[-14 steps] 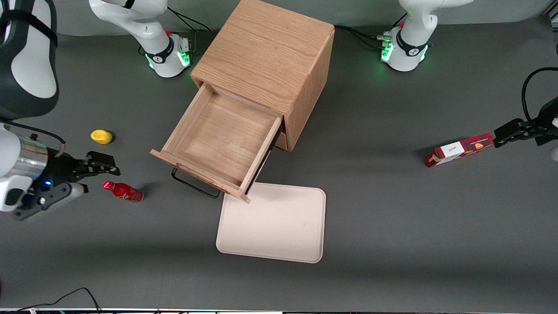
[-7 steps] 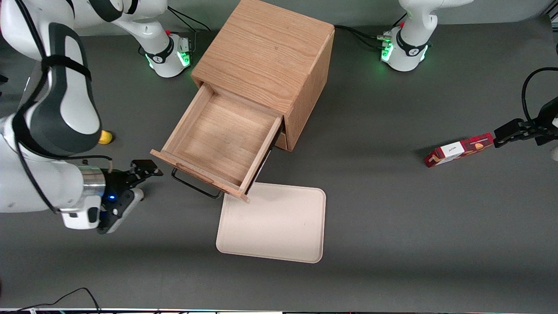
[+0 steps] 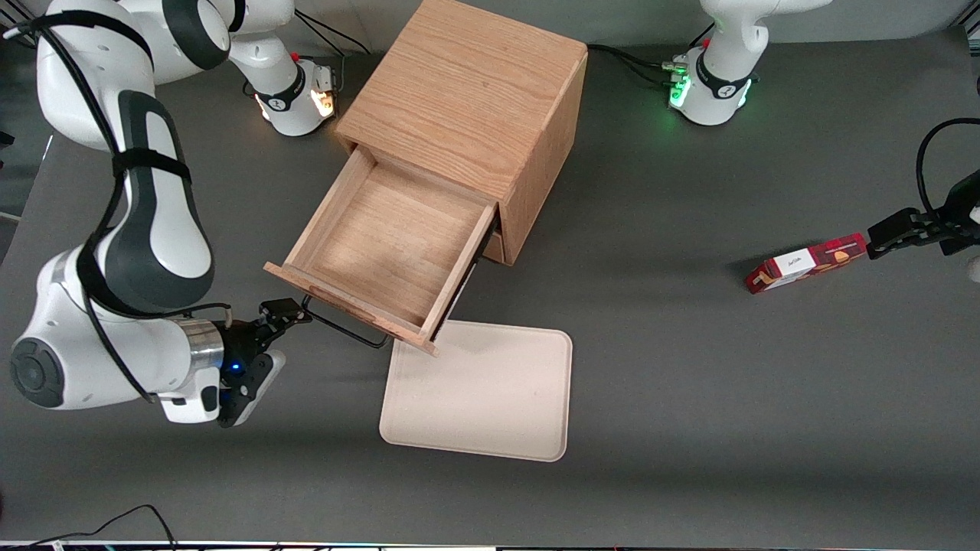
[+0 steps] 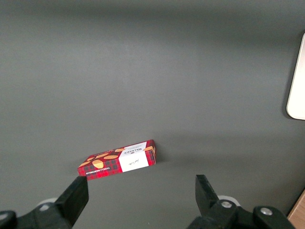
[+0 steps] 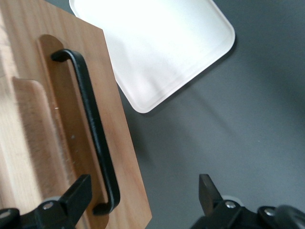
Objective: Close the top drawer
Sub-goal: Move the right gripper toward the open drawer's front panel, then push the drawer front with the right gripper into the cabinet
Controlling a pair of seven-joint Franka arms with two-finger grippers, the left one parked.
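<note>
The top drawer stands pulled far out of the light oak cabinet, its shallow wooden box empty. A thin black wire handle runs along its front. My gripper is open and well above the table, in front of the drawer at the handle's end toward the working arm. In the right wrist view the drawer front and the handle show close up. One of the gripper's fingers lies over the wood beside the handle's end, the other over bare table. Nothing is held.
A beige tray lies flat on the table, nearer the front camera than the drawer, with one corner under the drawer's front; it also shows as the tray. A red patterned box lies toward the parked arm's end.
My arm has swung in from the working arm's end of the table toward the drawer front. The gripper has come up to the handle's end, still open. The drawer has not moved.
</note>
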